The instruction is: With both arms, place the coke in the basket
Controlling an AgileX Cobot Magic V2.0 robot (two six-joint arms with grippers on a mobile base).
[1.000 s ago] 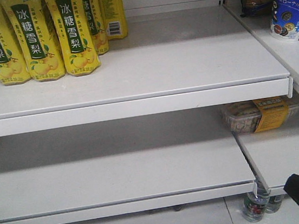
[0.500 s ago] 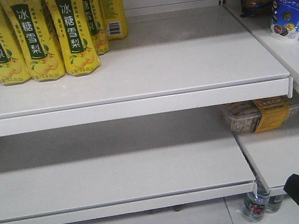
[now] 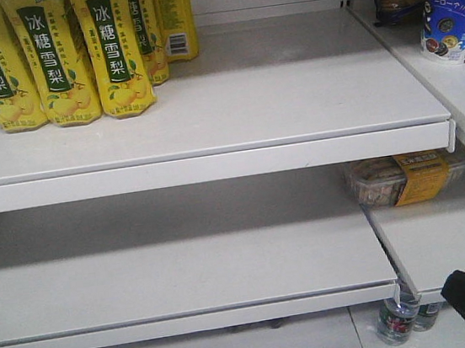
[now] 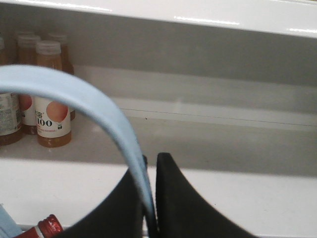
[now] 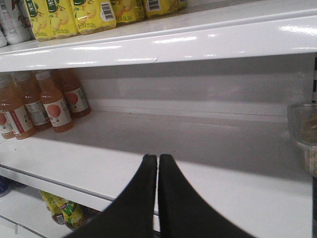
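Left gripper (image 4: 148,198) is pinching the basket (image 4: 74,91) by its pale-blue hoop handle. The coke (image 4: 48,227) (only its red cap and shoulder are showing) is peeking up below the handle — seemingly already in the basket, so the task is looking close to done. Right gripper (image 5: 157,193) is hanging with fingers together, holding nothing. Labels: orange bottles (image 4: 52,106) reading "100"; yellow bottles (image 3: 52,56) reading 冰糖雪梨.

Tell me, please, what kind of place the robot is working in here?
Most likely a shop aisle: white shelves stocked with rows of identical yellow bottles, barcode labels showing, packaged snacks alongside, and the left gripper holding a basket handle.
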